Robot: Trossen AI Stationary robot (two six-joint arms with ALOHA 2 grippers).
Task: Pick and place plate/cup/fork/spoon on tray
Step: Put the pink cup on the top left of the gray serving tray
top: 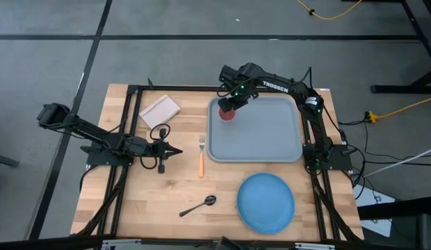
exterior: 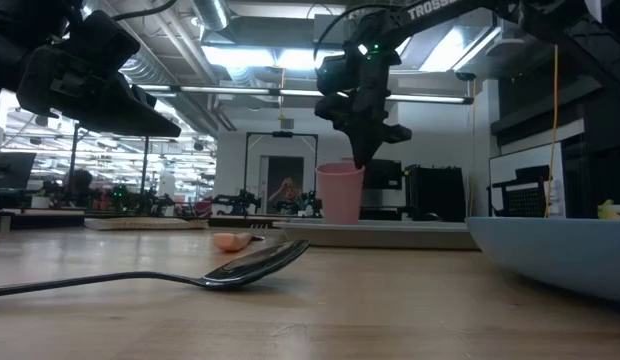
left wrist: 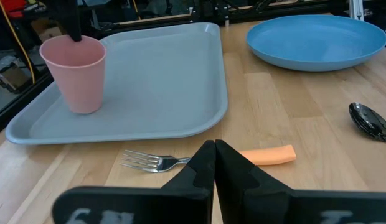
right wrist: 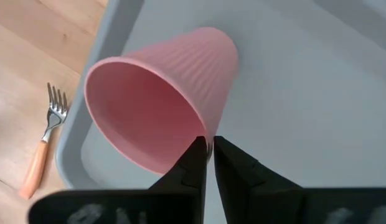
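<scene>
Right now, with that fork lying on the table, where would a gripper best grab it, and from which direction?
Probably the orange handle, from straight above. The fork lies flat on the wood beside the tray, tines pointing away from the table's front, so nothing can get underneath it. The handle is its thickest, straightest part; fingers closing across its width should hold better than on the thin tines.

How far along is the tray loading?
Done: the cup stands upright on the tray, in its far left corner. In hand: the right gripper is pinched on the cup's rim, not released. Left: the plate, fork and spoon lie on the table off the tray. The left gripper waits shut beside the fork.
</scene>
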